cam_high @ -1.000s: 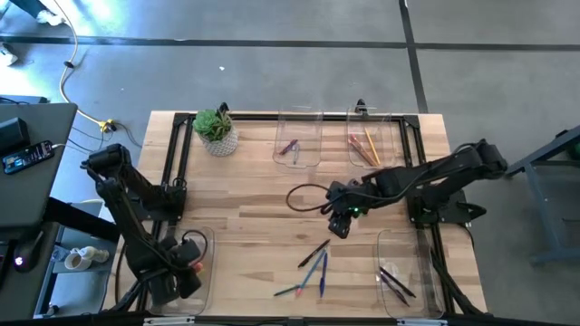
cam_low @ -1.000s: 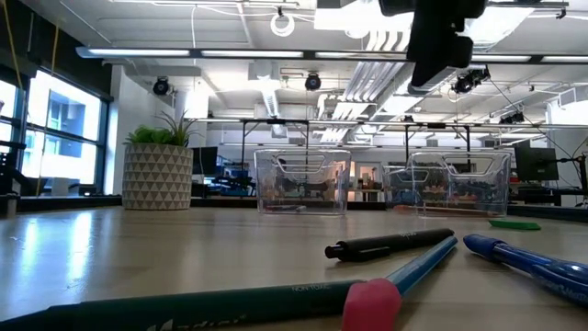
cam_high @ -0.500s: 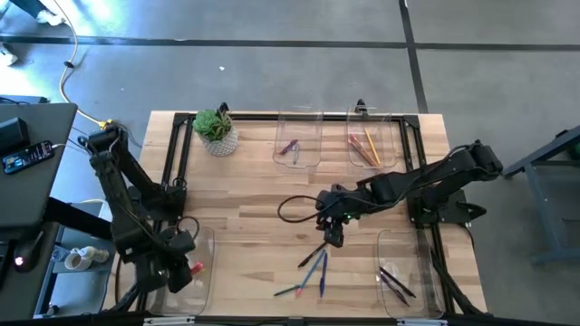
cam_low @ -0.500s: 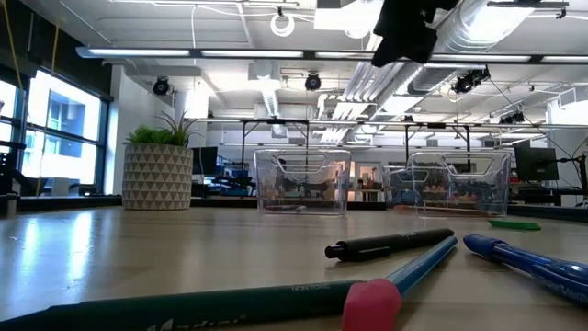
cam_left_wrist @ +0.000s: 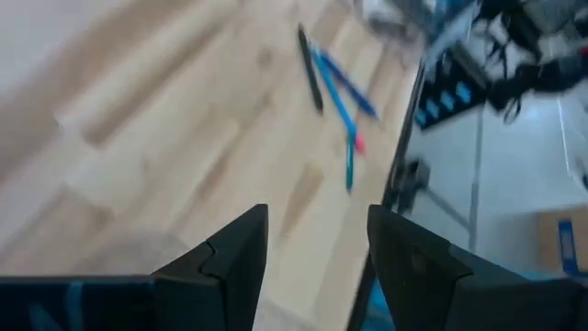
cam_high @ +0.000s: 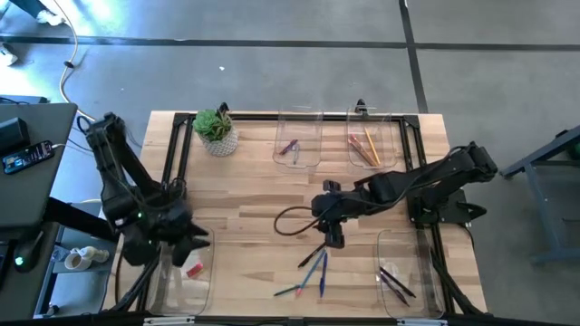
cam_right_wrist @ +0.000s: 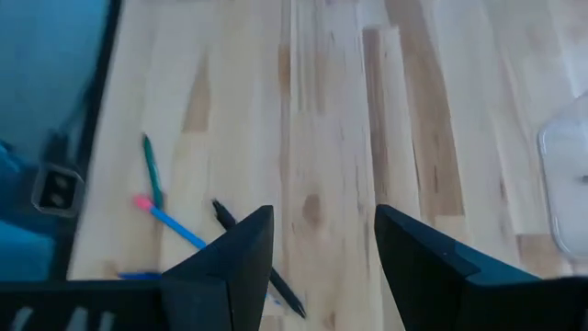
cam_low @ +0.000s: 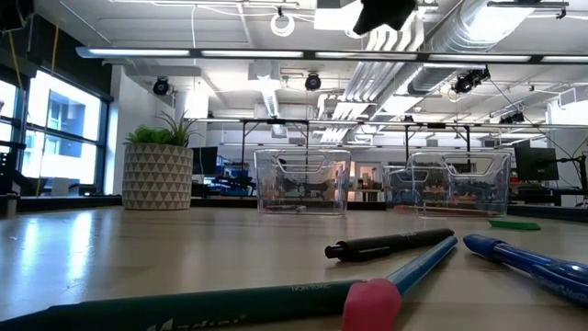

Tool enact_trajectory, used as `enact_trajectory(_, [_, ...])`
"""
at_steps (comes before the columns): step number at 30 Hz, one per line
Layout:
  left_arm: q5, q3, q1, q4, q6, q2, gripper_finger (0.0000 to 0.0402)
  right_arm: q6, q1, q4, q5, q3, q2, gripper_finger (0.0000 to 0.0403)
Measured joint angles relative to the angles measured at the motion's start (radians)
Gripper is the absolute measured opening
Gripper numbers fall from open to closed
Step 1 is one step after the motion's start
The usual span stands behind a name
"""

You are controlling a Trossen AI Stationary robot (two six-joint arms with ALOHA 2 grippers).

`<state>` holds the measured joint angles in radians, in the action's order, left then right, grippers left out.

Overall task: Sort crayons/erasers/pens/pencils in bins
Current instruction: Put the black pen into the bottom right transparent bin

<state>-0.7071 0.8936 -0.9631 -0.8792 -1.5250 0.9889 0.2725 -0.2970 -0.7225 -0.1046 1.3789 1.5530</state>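
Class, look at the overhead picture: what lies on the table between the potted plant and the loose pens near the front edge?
Only bare wood lies between the plant and the loose pens, as the high view shows.

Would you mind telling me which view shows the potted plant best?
The low view: the potted plant stands side-on, pot and leaves clear. The high view shows it only from above, at the table's far edge. Neither wrist view shows it.

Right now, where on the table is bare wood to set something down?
Bare wood runs from the plant down to the left bin. It is crowded near the loose pens, under the right tool.
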Motion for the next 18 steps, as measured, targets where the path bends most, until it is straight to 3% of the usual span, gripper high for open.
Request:
enact_trajectory(6, [-0.038,0.0,0.137,0.0,0.12,-0.047,0.0177,-0.081,-0.015,-0.06,0.004,0.036,0.085,0.0183])
enact_trajectory(11, [-0.038,0.0,0.258,0.0,0.134,-0.055,0.0177,-0.147,-0.055,-0.075,0.009,0.036,0.158,0.0183])
enact_trajectory(18, [0.026,0.0,0.383,-0.018,0.146,-0.055,0.0177,-0.214,-0.103,-0.081,0.009,0.036,0.252,0.0183])
